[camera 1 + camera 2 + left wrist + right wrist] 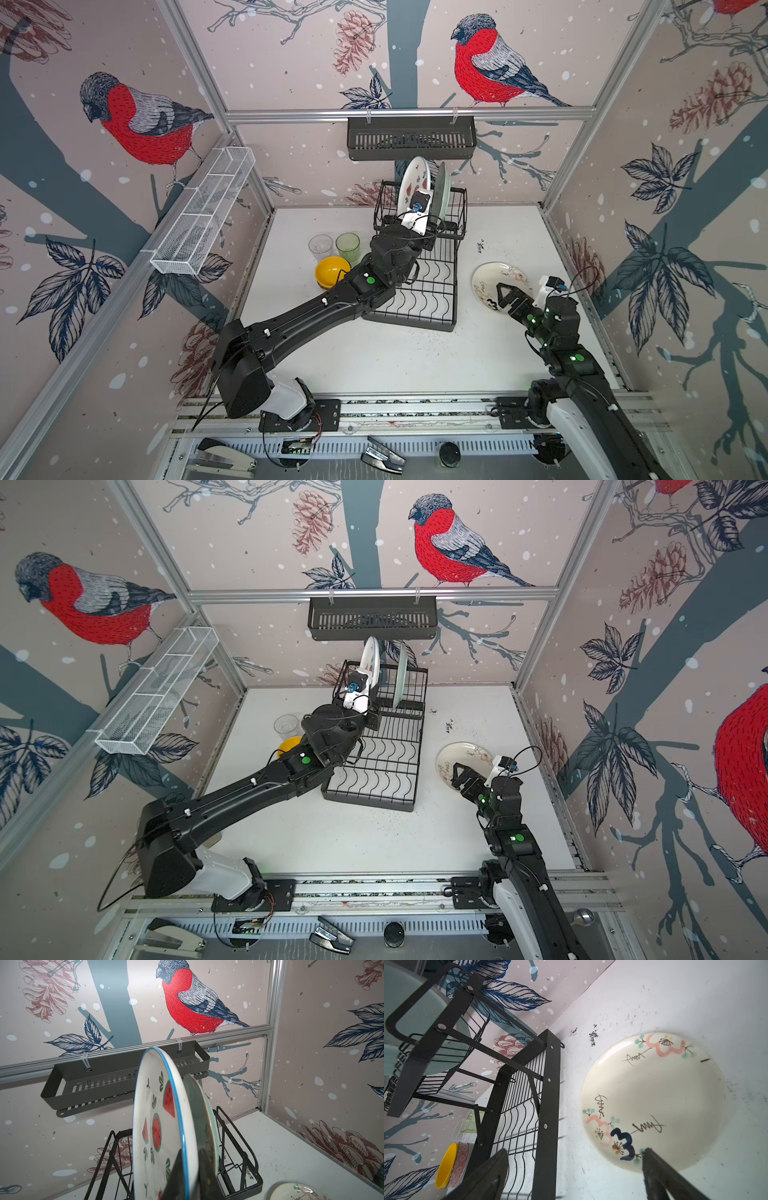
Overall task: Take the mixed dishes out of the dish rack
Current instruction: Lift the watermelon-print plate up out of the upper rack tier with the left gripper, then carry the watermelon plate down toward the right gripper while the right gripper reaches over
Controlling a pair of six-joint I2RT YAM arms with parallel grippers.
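Watermelon plate (415,178) stands on edge in the dish rack (409,322), upper centre, face turned frame-left; left gripper (190,1180) pinches its rim; right gripper (510,294) spread.

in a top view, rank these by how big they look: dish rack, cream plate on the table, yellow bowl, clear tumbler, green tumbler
1. dish rack
2. cream plate
3. yellow bowl
4. green tumbler and clear tumbler: they look alike in size, so they are not ranked against each other
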